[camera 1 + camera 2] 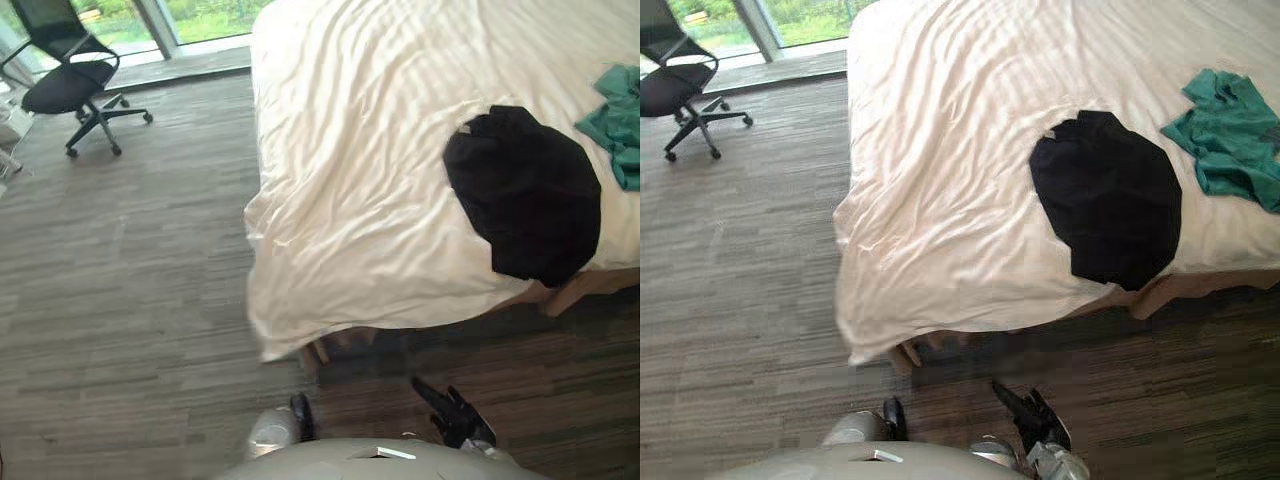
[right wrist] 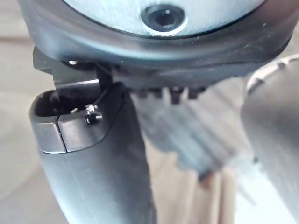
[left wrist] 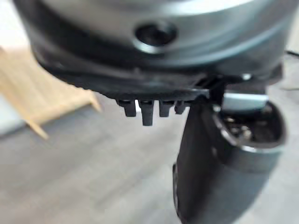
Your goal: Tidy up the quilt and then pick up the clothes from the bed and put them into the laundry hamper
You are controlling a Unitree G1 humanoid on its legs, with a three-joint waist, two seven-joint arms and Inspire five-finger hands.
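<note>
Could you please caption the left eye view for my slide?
Black garment and teal garment lie apart on the rumpled cream quilt.

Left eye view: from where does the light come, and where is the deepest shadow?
Left eye view: daylight enters through the glass window behind the black mesh office chair and brightens the cream striped quilt. Right eye view: the deepest shadow lies on the grey wood-pattern floor beneath the quilt's near edge.
</note>
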